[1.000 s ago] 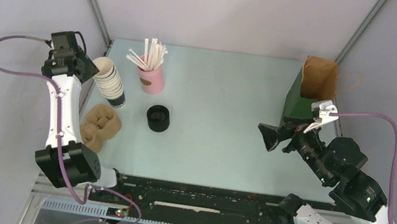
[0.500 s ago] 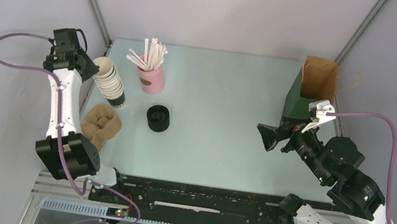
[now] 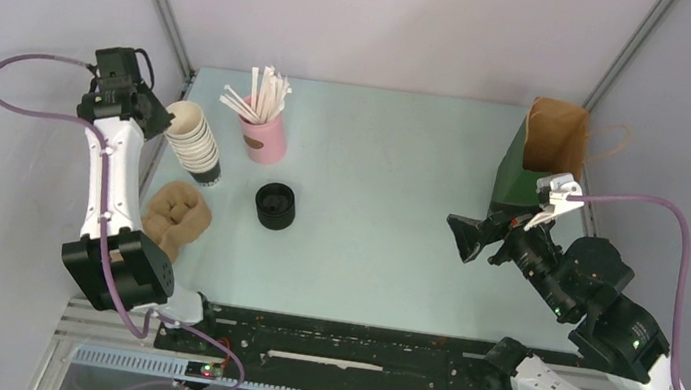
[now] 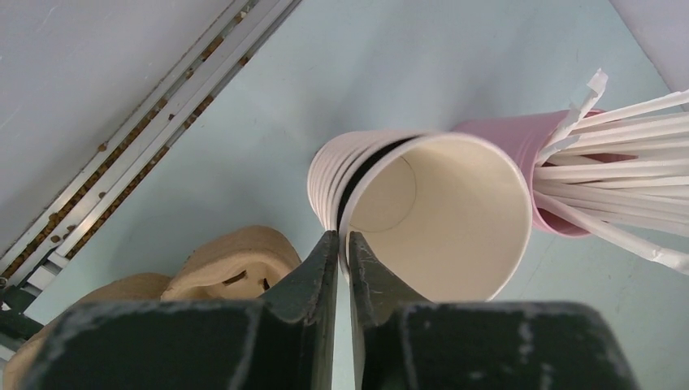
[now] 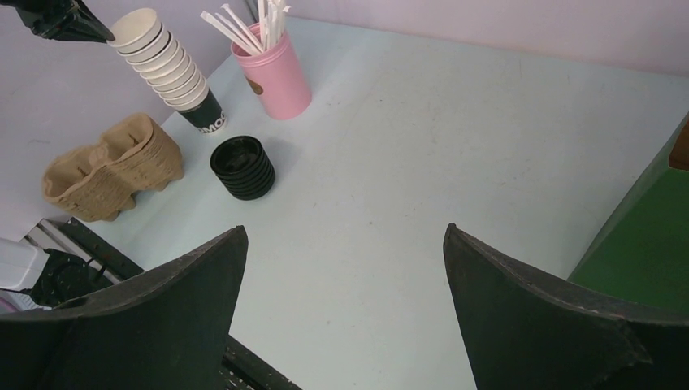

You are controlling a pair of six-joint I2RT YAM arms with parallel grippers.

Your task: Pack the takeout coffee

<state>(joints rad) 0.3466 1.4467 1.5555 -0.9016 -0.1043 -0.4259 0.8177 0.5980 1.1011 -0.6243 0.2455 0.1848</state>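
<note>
The left tool has just closed in: a second ago its fingers stood apart at the mouth of the cup stack, and now they are almost together. They pinch the rim of the top cup, with one finger on the outside wall and the other just inside the cream lining. The arm itself has barely shifted, so all the action is in that squeeze.

Over on the right nothing moves. The right tool stays spread wide, hovering above the tabletop near the paper bag, which stands upright and open at the far right.

And the takeout coffee itself? No capped cup shows in any view. All there is are lidless cups in the leaning stack, with the squat pile of black lids sitting apart from it toward the middle.

So my read is that this grip opens the job, freeing one cup from the nest before any lid or bag comes into play. The risk is that a thin rim pinch on tightly nested cups could drag a second cup along, or tip the leaning stack toward the pink holder.
</note>
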